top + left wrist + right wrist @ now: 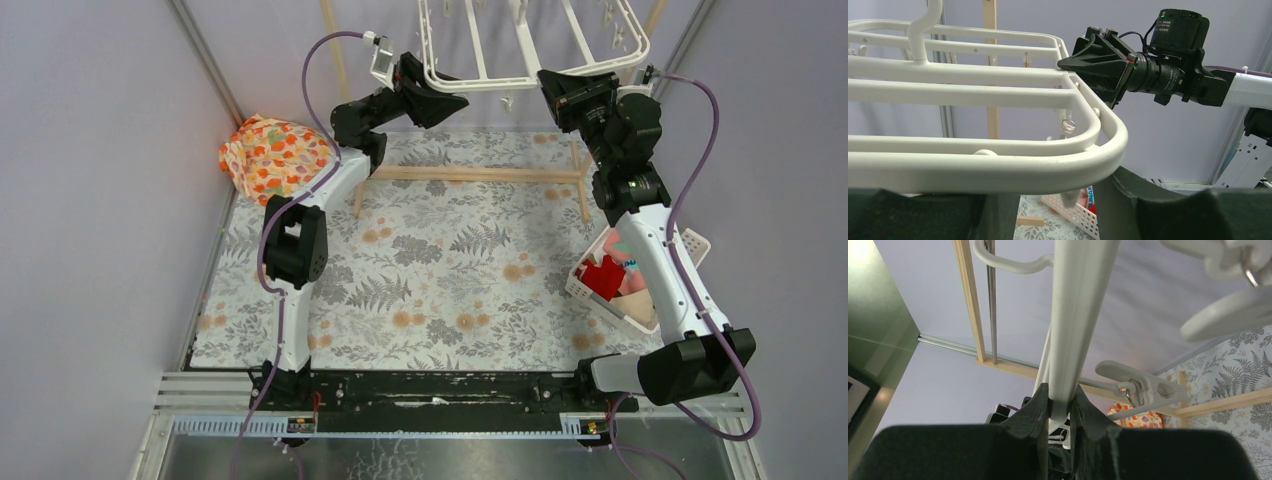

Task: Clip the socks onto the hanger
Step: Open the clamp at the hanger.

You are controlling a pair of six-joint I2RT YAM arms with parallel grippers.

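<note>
The white hanger [530, 45] hangs at the back, above the table. My right gripper [553, 90] is shut on its near right rim; in the right wrist view the fingers [1040, 405] clamp a white bar [1078, 315] of the hanger. My left gripper [455, 100] is at the near left rim and stands open. In the left wrist view the curved rim [998, 170] crosses just above the jaws, and a small clip [1068, 199] dangles between them. A red sock [603, 275] and a pink sock [637, 283] lie in the basket at the right.
A white perforated basket [590, 295] sits under the right arm. An orange-flowered cloth bundle [275, 155] lies at the back left. A light wooden stand [470, 173] runs across the back of the fern-patterned cloth. Grey walls close both sides.
</note>
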